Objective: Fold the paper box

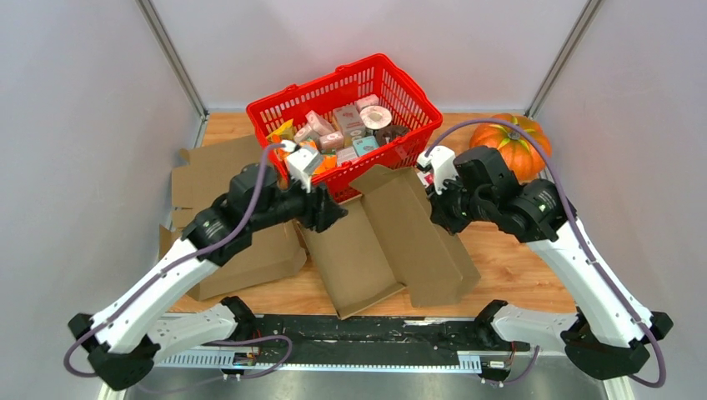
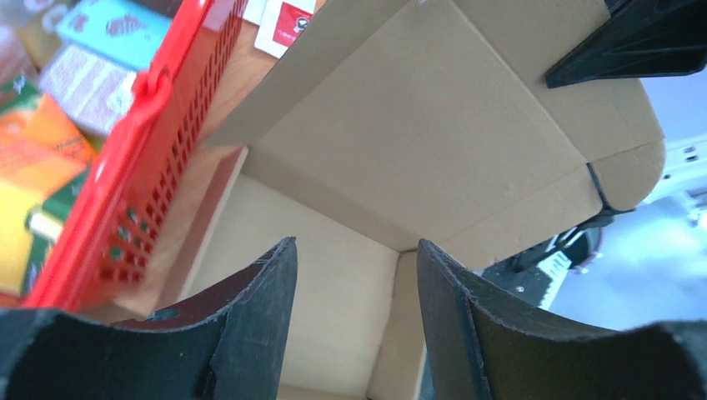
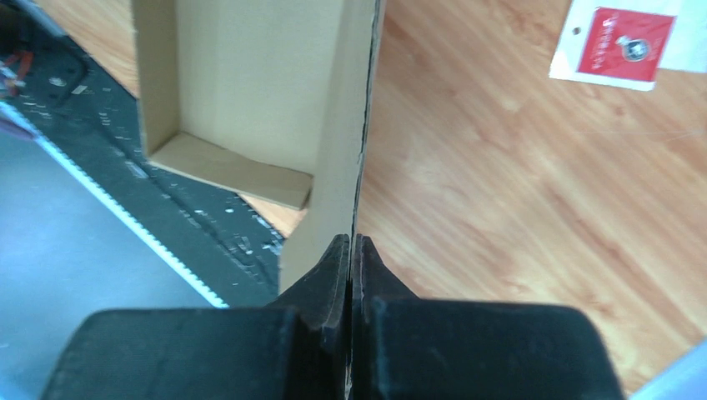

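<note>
On the wooden table (image 1: 517, 267), found the paper box (image 1: 392, 242) half-folded, its far end just beside the red shopping basket (image 1: 408, 133). Saw the right hand (image 3: 352, 242) pinched tight on its raised wall, the left hand (image 2: 354, 250) spread wide over its tray.

Paper box (image 2: 433, 142): cut off at bottom edge, left wrist view. Pumpkin (image 1: 521, 142): near side hidden behind right arm (image 1: 534, 212). Packets (image 2: 83, 79) in basket (image 2: 171, 75) blurred. Red card (image 3: 625, 46) print unreadable.

I saw the red basket (image 1: 410, 98) hard against the far side of the paper box (image 1: 417, 242); bare table (image 1: 517, 267) lay open rightward, toward the pumpkin (image 1: 521, 146).
</note>
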### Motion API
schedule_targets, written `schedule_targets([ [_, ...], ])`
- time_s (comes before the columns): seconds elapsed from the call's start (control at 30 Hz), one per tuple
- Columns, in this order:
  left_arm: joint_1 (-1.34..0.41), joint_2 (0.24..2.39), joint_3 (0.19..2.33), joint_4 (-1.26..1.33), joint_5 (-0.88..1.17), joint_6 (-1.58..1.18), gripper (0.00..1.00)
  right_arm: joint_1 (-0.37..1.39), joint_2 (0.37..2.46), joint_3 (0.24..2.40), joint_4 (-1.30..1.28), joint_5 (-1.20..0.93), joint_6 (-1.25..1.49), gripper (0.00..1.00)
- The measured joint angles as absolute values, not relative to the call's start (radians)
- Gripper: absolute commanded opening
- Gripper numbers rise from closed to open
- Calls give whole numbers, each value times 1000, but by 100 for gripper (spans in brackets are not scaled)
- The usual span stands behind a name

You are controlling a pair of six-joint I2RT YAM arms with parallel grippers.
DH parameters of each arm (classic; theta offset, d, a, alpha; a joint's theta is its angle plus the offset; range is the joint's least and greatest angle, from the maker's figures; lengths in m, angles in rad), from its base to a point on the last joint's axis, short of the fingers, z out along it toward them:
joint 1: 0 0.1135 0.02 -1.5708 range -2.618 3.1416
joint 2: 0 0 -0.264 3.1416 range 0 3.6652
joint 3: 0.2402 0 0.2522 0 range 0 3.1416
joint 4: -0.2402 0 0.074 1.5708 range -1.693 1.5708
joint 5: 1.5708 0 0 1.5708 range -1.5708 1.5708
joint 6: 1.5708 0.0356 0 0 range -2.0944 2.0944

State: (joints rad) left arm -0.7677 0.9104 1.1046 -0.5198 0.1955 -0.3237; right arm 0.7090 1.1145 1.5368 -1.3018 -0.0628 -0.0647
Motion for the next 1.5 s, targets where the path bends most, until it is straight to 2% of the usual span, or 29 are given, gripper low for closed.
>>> schedule_targets([
  [0.1,-768,1021,1157,-462,232,-221,64,717,1147,1558,-1301,-50,-96,0],
  [0.3,-768,1087,1173,-383,242,20,66,719,1148,1561,-1283,-93,-122,0],
  [0.53,-720,1208,1339,-376,281,178,65,720,1148,1563,-1281,-121,-139,0],
  [0.7,-680,1315,1444,-414,442,220,53,721,1144,1563,-1276,-137,-147,0],
  [0.83,-680,1380,1462,-460,561,241,38,723,1144,1563,-1274,-145,-153,0],
  [0.9,-681,1396,1461,-480,598,247,22,723,1144,1564,-1272,-149,-156,0],
  [0.93,-681,1400,1461,-490,610,250,19,723,1143,1565,-1271,-149,-157,3],
  [0.97,-681,1401,1461,-496,618,253,14,723,1143,1565,-1270,-148,-158,17],
  [1.03,-681,1399,1461,-497,613,256,6,723,1141,1565,-1265,-140,-154,66],
  [1.1,-681,1397,1461,-489,582,247,3,726,1132,1564,-1258,-111,-123,83],
  [1.13,-681,1392,1457,-478,550,236,0,727,1121,1560,-1246,-80,-108,95],
  [1.17,-681,1383,1445,-460,519,221,0,729,1105,1551,-1227,-40,-72,100],
  [1.37,-680,1216,1222,-299,224,-1,0,732,882,1404,-1069,328,193,100],
  [1.5,-666,1083,1109,-210,16,-189,0,731,725,1345,-990,592,251,100],
])
